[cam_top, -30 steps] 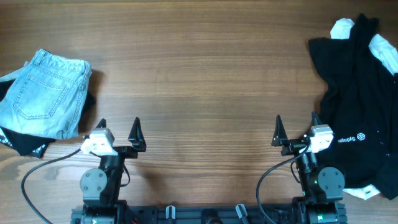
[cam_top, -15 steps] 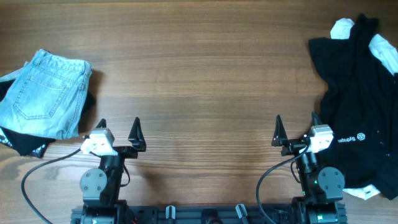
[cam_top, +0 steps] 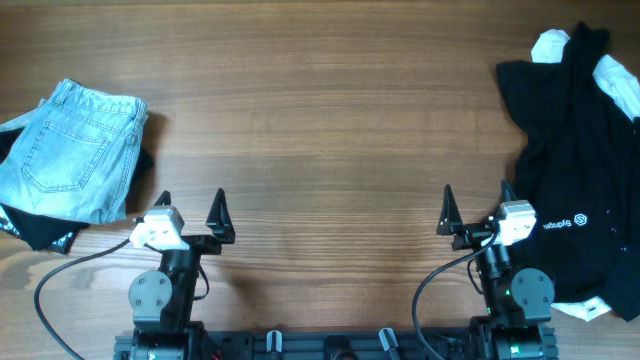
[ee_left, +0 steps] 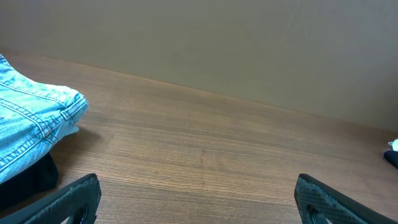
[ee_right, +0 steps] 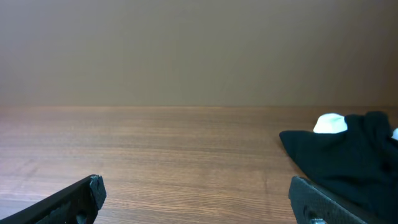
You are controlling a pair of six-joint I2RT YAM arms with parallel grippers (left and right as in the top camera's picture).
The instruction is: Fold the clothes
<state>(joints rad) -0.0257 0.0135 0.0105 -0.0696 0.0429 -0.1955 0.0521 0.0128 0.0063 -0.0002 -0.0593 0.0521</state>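
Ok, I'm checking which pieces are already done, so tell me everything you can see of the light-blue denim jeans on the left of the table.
The light-blue denim jeans lie folded into a compact, roughly rectangular stack near the left edge of the brown wooden table, slightly tilted. A stitched back pocket faces up, and the seams show clearly. The denim looks faded and fairly flat. They rest on a black garment with white print that shows around their edges. Nothing else touches them.
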